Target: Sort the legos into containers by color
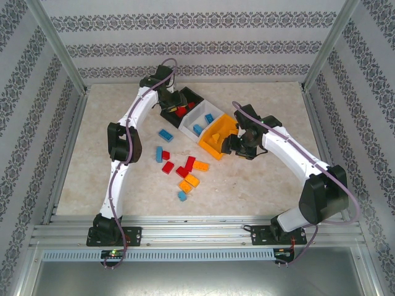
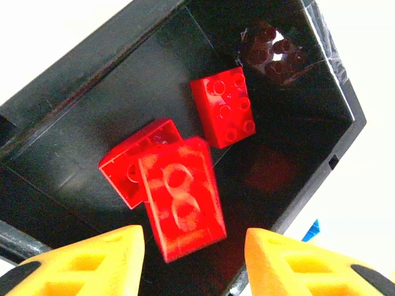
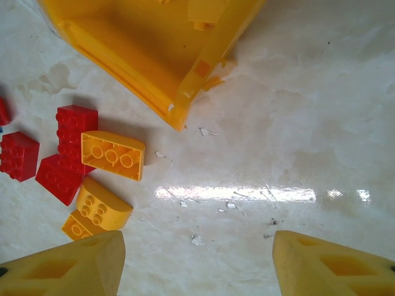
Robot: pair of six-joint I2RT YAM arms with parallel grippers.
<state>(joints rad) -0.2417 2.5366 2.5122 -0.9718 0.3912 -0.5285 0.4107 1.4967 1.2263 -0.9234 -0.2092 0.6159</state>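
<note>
Three joined bins stand in a row: black, white, orange-yellow. My left gripper hangs open over the black bin. A blurred red brick lies loose between and beyond its fingers, touching neither. Two more red bricks rest in that bin. My right gripper is open over bare table beside the orange-yellow bin. Loose red, orange and light blue bricks lie on the table's middle.
In the right wrist view, orange bricks and red bricks lie left of the gripper. Blue bricks sit in the white bin. Patterned walls and metal posts enclose the table.
</note>
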